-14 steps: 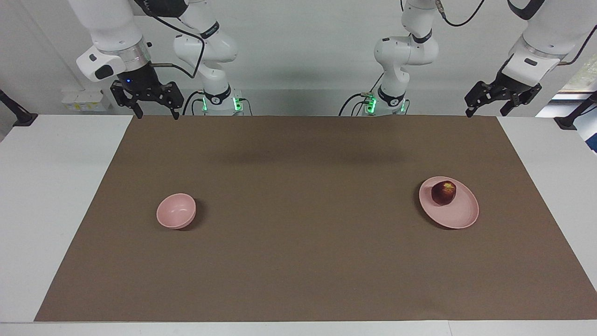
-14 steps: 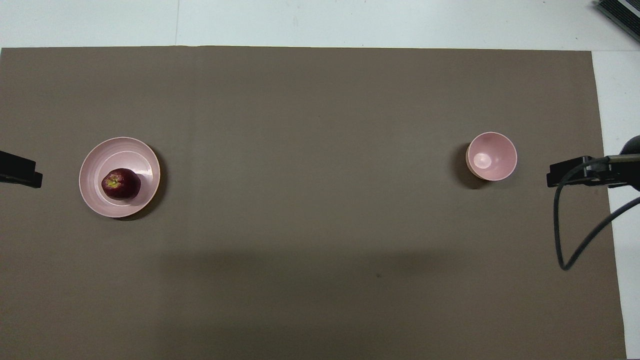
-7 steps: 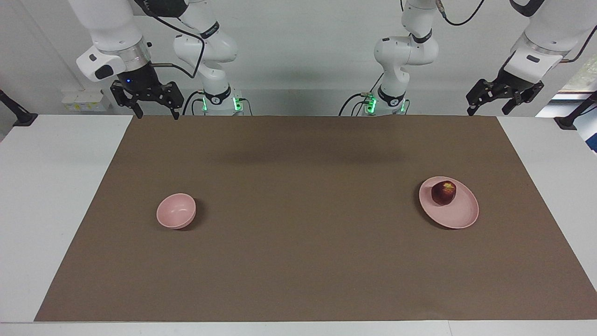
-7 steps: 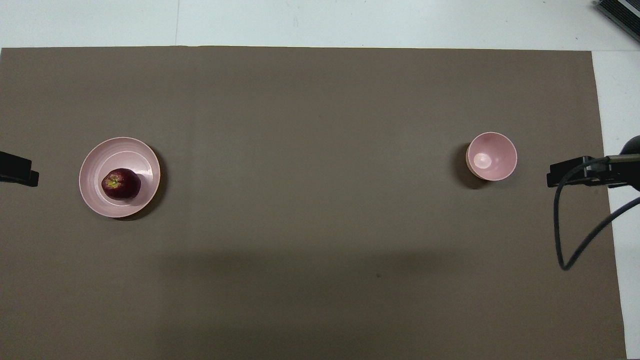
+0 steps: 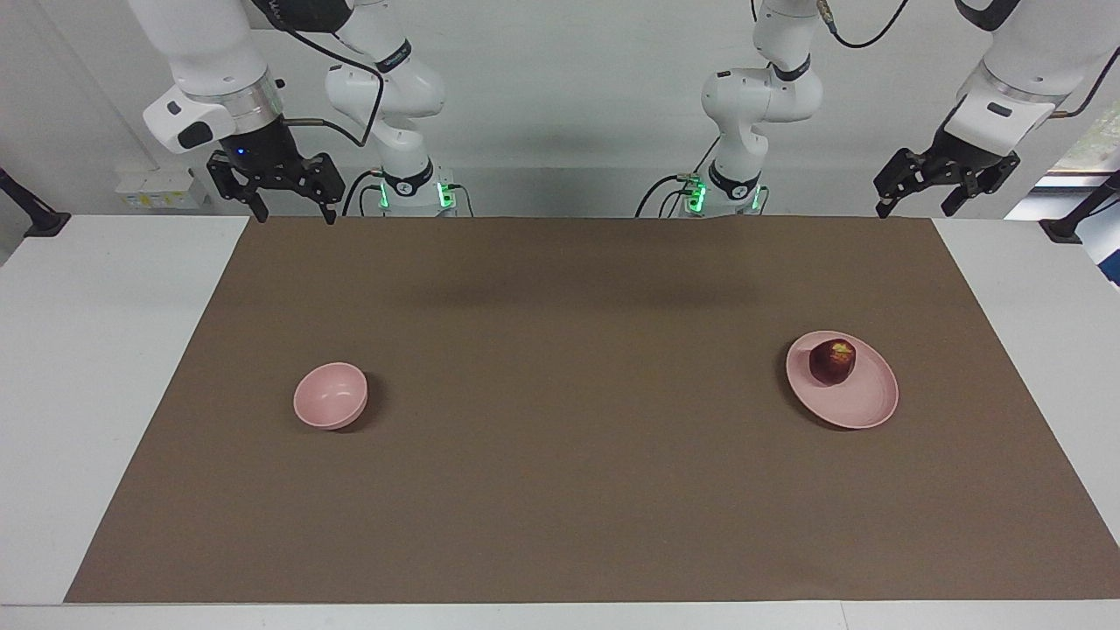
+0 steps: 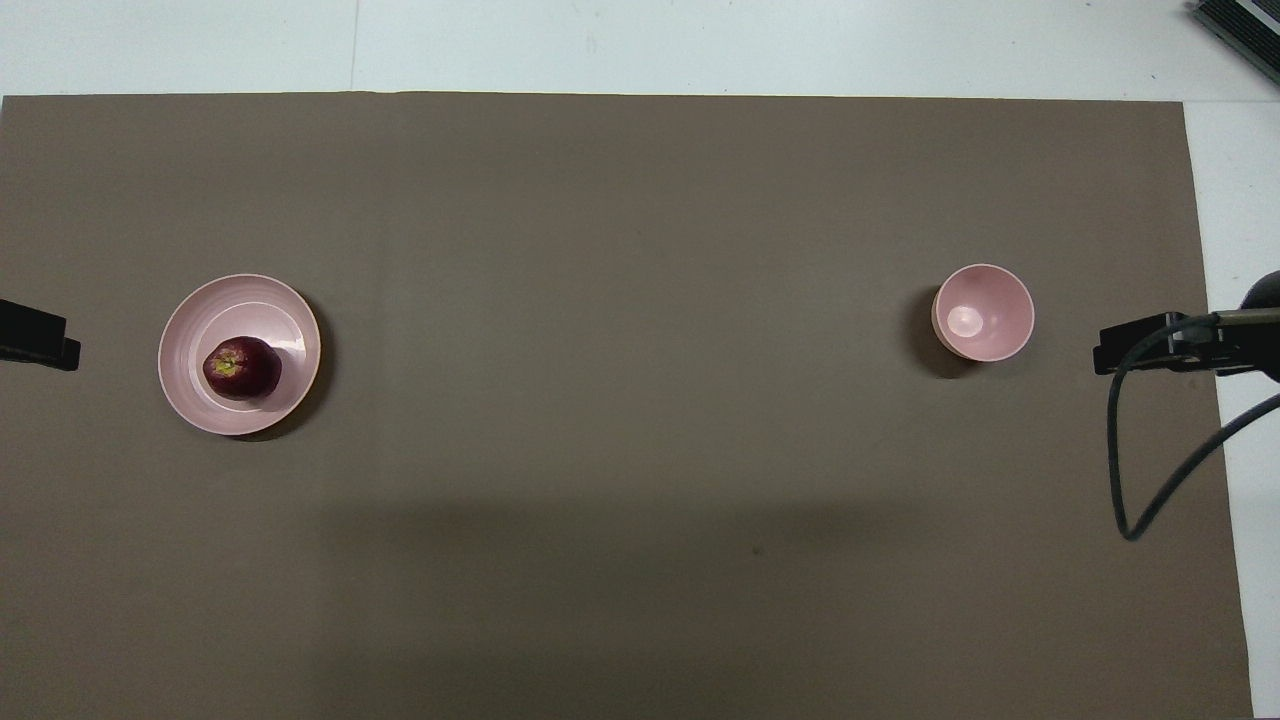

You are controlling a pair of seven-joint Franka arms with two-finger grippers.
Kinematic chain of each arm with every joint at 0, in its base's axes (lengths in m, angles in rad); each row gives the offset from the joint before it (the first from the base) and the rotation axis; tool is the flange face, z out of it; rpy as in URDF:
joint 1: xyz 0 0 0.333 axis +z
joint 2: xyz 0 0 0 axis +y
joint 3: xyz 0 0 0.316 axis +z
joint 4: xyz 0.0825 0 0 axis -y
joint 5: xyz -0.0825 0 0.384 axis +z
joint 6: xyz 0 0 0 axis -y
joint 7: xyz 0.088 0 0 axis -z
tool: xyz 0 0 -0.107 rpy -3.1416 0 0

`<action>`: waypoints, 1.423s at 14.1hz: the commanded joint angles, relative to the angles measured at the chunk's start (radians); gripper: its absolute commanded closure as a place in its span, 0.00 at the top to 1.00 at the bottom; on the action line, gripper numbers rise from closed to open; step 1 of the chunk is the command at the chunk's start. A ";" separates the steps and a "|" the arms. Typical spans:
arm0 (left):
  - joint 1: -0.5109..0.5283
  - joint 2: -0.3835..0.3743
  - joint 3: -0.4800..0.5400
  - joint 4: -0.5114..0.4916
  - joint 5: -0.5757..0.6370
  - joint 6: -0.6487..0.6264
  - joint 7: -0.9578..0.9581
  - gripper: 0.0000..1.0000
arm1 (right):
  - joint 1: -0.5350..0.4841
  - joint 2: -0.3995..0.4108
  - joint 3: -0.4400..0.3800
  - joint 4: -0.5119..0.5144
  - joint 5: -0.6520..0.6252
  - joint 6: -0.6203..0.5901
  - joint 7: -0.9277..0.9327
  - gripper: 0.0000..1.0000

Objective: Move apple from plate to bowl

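- White walls up top, a brown mat (image 5: 560, 411) spread across a white table (image 5: 105, 367), and both arms parked high at the robots' edge.
- Apple (image 5: 832, 361) sits on the plate (image 5: 862, 407), toward the left arm's end of the table, tucked into the part of the plate nearer the robots.
- Bowl (image 5: 330, 395) stands empty toward the right arm's end, well apart from the plate, with bare mat between them.
- Left gripper (image 5: 917, 205) hangs over the mat's corner at its own end, jaws spread wide, holding nothing.
- What's changed over the last second: nothing much. That left gripper has stayed put, nowhere near the plate yet.
- Right gripper (image 5: 291, 212) hangs over the mat's edge at its end, jaws wide, empty; that arm waits, unmoved.
- Apple, plate and bowl sit exactly where they were.
- My read: the task has barely started. The left arm looks the likely one to go down for the apple, then it is a long carry to the bowl.
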 commanded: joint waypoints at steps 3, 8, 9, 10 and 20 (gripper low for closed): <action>0.008 -0.034 0.003 -0.043 -0.012 0.000 0.014 1.00 | -0.009 -0.001 0.002 0.007 0.015 -0.007 0.006 1.00; 0.003 -0.038 0.003 -0.046 -0.012 -0.038 0.011 1.00 | -0.009 -0.001 0.002 0.007 0.015 -0.007 0.006 1.00; 0.002 -0.041 0.003 -0.047 -0.012 -0.036 0.009 1.00 | -0.009 -0.001 0.002 0.007 0.016 -0.007 0.006 1.00; 0.003 -0.042 0.003 -0.049 -0.012 -0.035 0.011 1.00 | -0.009 -0.001 0.001 0.007 0.015 -0.007 0.006 1.00; 0.011 0.026 0.003 -0.125 -0.012 0.120 0.004 1.00 | -0.009 -0.001 0.002 0.007 0.015 -0.007 0.006 1.00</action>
